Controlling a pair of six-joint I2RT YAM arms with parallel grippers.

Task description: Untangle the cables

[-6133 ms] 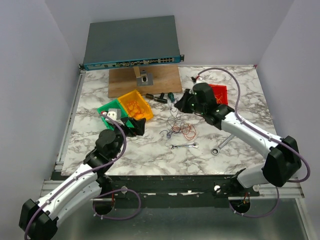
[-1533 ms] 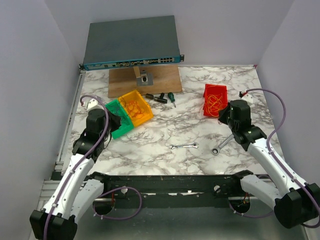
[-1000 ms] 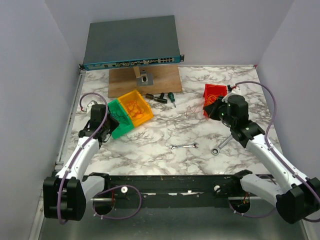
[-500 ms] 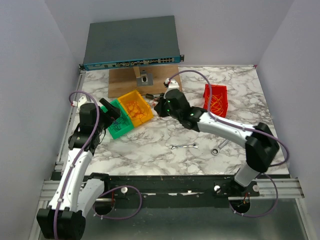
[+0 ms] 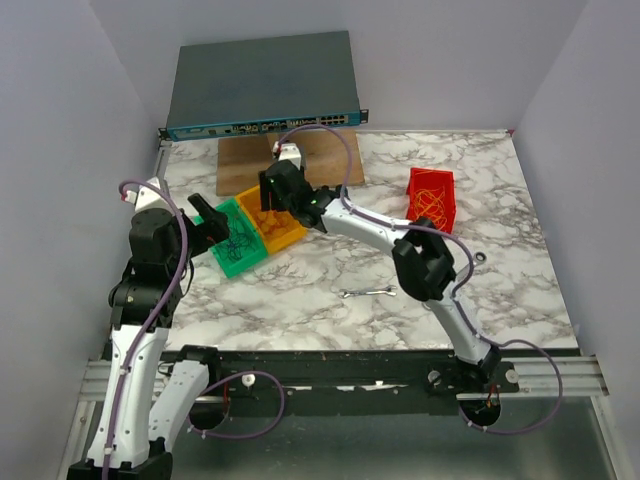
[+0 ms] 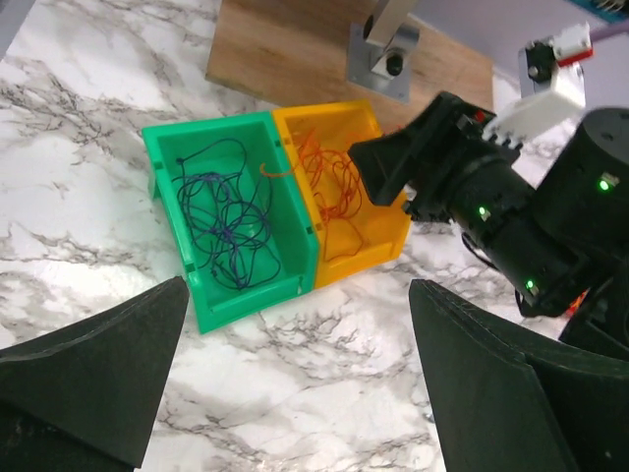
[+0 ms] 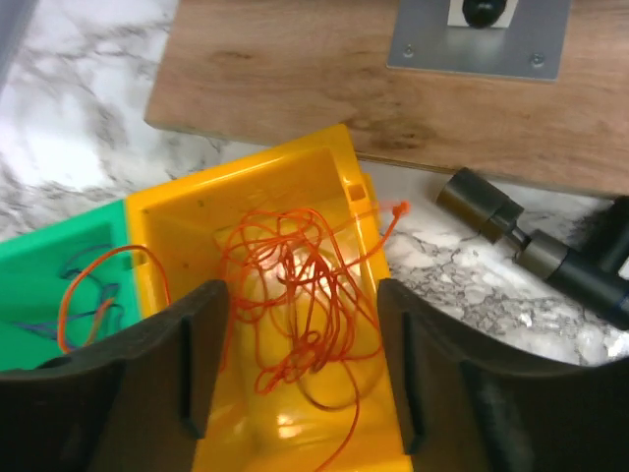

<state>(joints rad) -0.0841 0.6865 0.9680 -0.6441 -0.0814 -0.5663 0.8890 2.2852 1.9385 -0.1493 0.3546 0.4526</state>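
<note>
The cables lie sorted in three bins. Orange cables (image 7: 300, 295) fill the yellow bin (image 7: 177, 221), and one orange strand (image 7: 84, 290) hangs over into the green bin (image 6: 211, 305). Dark blue cables (image 6: 221, 221) lie in that green bin. Yellow cables (image 5: 433, 203) sit in the red bin (image 5: 420, 178) at the right. My right gripper (image 7: 300, 324) hovers open just above the orange bunch, its fingers (image 7: 201, 334) on either side and not touching it. My left gripper (image 6: 295, 329) stands wide open over bare marble just left of the green bin, holding nothing.
A wooden board (image 7: 295, 79) with a metal bracket (image 7: 482, 34) lies behind the bins, and dark tool bits (image 7: 531, 246) lie beside it. A network switch (image 5: 262, 85) stands at the back. A wrench (image 5: 368, 293) lies mid-table. The right arm (image 5: 360, 222) stretches across the middle.
My right arm swung from the red bin leftwards across the table to the yellow bin and opened. My left gripper opened and drew back from the green bin.
</note>
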